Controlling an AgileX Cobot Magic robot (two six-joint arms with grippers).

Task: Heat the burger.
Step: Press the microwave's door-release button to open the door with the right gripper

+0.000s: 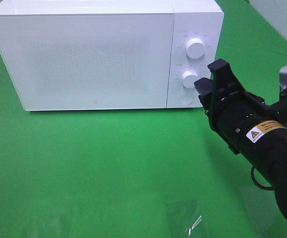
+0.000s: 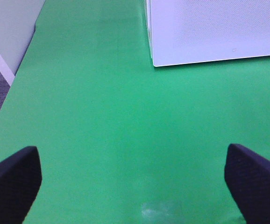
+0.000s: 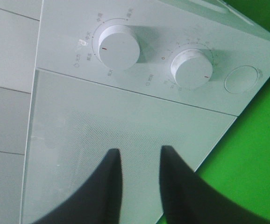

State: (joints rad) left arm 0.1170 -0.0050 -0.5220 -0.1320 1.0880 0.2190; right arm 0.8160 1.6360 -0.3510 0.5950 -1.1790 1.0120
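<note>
Exterior high view: a white microwave (image 1: 94, 54) stands on the green table (image 1: 108, 163) with its door shut; the right arm is cut off by the frame edge.
Burger: not visible in any view; the frosted door lets nothing show through.
Right hand (image 1: 210, 77): just beside the lower knob (image 1: 189, 78); fingers (image 3: 104, 186) drawn near each other with a narrow gap and nothing between; contact with the panel cannot be told.
Left hand (image 2: 135, 186): spread wide above the table, only two fingertips showing at the frame corners.
Panel lettering: too small to read.

The left gripper (image 2: 130, 154) is spread wide, while the right gripper (image 3: 139, 151) is narrowly parted and empty.
</note>
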